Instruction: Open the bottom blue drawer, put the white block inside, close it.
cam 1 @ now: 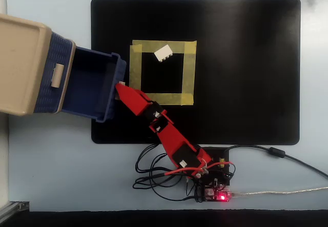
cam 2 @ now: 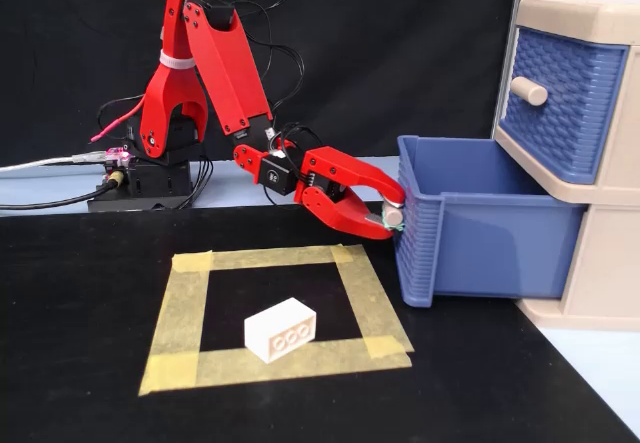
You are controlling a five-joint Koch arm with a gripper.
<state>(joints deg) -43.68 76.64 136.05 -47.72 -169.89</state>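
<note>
The bottom blue drawer (cam 1: 114,91) (cam 2: 480,243) is pulled well out of the beige cabinet (cam 1: 20,63) (cam 2: 590,23) and looks empty inside. My red gripper (cam 1: 121,85) (cam 2: 394,215) is at the drawer's front wall, its two jaws closed around the small beige knob (cam 2: 395,217). The white block (cam 1: 163,53) (cam 2: 281,329) lies on the black mat inside a yellow tape square (cam 1: 187,73) (cam 2: 190,303), apart from the gripper.
The top blue drawer (cam 1: 60,73) (cam 2: 560,103) is shut, with its own beige knob. A black mat (cam 1: 246,73) (cam 2: 80,363) covers the table. The arm's base, board and cables (cam 1: 215,186) (cam 2: 140,178) sit at the mat's edge.
</note>
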